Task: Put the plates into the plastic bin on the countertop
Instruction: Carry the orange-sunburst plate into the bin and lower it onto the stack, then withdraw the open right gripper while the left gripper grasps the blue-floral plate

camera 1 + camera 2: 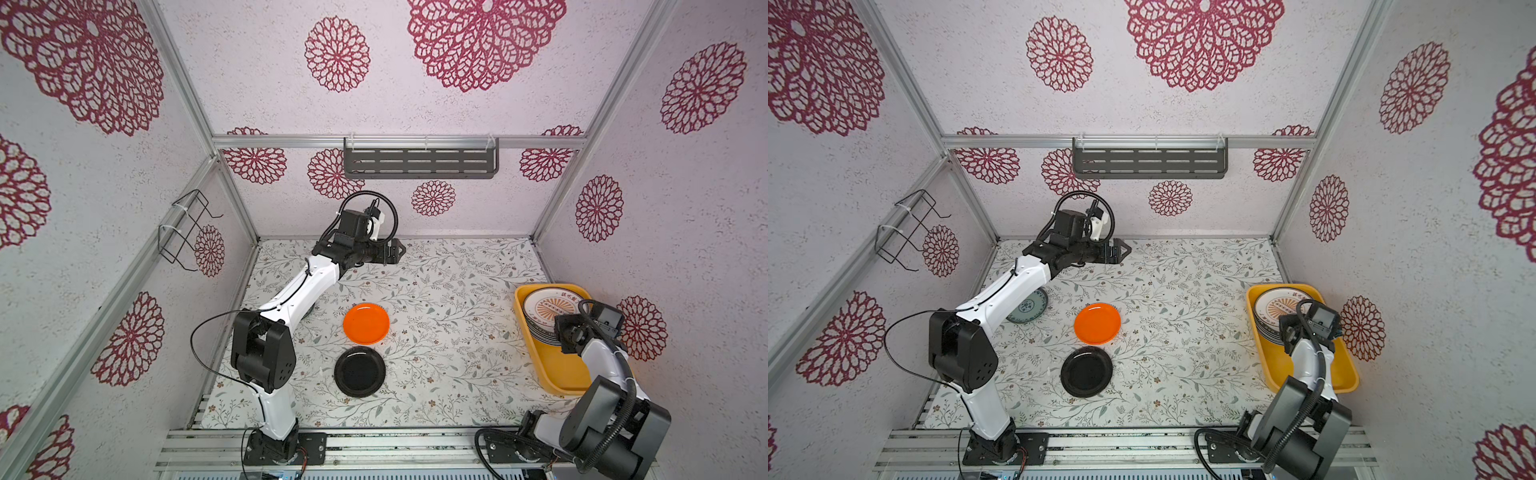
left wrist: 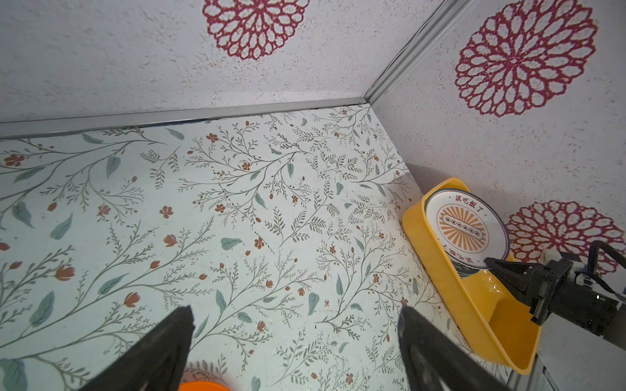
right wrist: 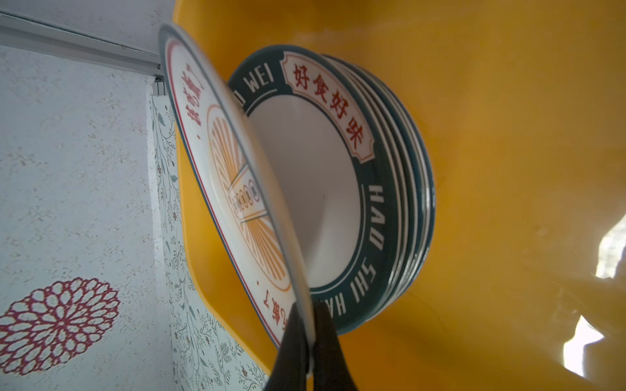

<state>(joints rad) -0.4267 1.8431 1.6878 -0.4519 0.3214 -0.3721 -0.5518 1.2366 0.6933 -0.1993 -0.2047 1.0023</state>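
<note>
Sunburst plate [image 3: 210, 162] hangs tilted over the stack of teal-rimmed plates [image 3: 382, 210] at the 12 o'clock end of the plastic bin [image 3: 508, 135]; can't tell if its far edge touches the stack; bin sits at 3 o'clock on the countertop [image 1: 436, 291]; right gripper [image 3: 307, 315] is pinched tight on the plate's thin rim, nothing else in it. My call: level the plate, centre it over the stack, lower until rims nest, then let go; a high release risks a chip or a slide. Ware looks glazed, hard, slick, with shallow round wells; bin is smooth glossy plastic with rounded corners. Orange plate [image 1: 366, 323] mid-counter; black plate [image 1: 360, 372] at its 6 o'clock; blue-floral plate [image 1: 1030, 309] at its 9 o'clock, half under the left arm; left gripper [image 2: 296, 311] spread wide, empty, up at 12 o'clock.
</note>
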